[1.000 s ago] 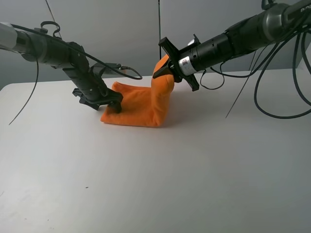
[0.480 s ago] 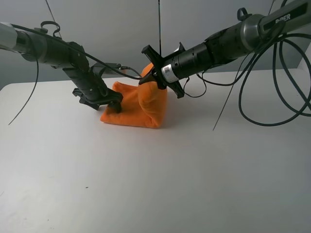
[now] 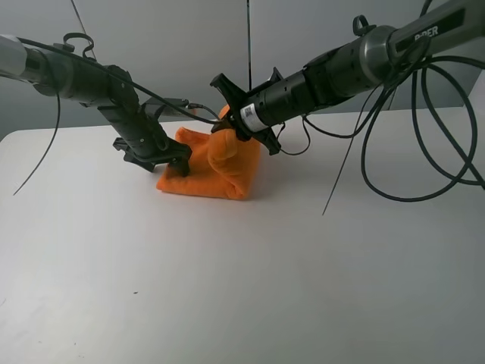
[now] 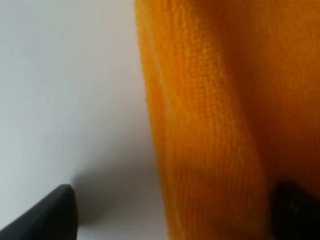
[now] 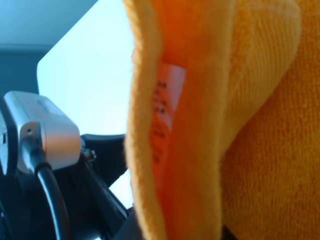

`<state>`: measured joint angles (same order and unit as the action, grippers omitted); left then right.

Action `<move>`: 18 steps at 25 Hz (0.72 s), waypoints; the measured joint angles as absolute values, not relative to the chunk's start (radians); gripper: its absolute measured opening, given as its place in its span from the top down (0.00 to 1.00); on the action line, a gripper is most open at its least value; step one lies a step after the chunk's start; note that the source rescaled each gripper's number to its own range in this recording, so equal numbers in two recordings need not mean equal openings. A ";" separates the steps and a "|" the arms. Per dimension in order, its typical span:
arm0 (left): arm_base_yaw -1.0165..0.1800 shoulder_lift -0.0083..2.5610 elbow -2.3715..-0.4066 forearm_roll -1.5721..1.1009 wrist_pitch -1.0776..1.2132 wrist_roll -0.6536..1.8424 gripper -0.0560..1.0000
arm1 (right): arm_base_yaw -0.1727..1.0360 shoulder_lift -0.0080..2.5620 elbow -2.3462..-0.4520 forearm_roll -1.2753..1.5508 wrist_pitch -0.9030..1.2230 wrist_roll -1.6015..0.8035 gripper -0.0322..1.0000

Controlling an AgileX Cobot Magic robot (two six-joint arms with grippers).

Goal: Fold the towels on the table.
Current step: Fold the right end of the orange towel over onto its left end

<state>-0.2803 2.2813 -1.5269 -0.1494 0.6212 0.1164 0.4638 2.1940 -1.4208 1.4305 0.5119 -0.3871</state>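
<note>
**Orange towel pinned at one side, lifted at the other**

The towel lies partly folded on the far half of the white table, a little left of the middle, between the two arms. Most of it rests flat on the tabletop as a thick layered pad. Its right-hand part stands up off the table and curls over toward the left.

The left gripper is down at table level on the towel's left edge. Its jaws stand wide apart. In the left wrist view, one dark finger sits over bare table just beside the cloth, and the other is over the orange terry. The towel's folded edge therefore runs between the two fingers. Nothing is clamped there, and the frames do not show whether the fingers press on the cloth.

The right gripper reaches in from the right across the middle. It meets the towel at the top of the raised part, above the flat pad and near the left gripper. Its jaws are closed tight on the cloth, with the fingertips buried in the orange fold. The pinched edge hangs from the gripper and droops back down to the pad.

In the right wrist view this held edge fills most of the picture. A small printed label shows on its inner face just beside the hem, and more of the terry lies behind it.

Black cables loop down from the right arm, well clear of the towel.
</note>
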 joint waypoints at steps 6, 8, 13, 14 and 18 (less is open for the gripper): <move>-0.280 2.281 -1.527 -0.149 0.619 0.116 0.00 | 0.465 2.194 -1.421 1.451 0.478 -0.385 0.93; -0.280 2.281 -1.527 -0.149 0.619 0.116 0.00 | 0.465 2.194 -1.421 1.451 0.475 -0.385 0.93; -0.280 2.281 -1.527 -0.149 0.619 0.116 0.00 | 0.474 2.217 -1.421 1.497 0.483 -0.390 0.93; -0.280 2.281 -1.527 -0.149 0.617 0.116 0.00 | 0.479 2.227 -1.421 1.509 0.486 -0.402 0.93; -0.280 2.281 -1.527 -0.149 0.617 0.118 0.00 | 0.503 2.262 -1.421 1.541 0.490 -0.421 0.93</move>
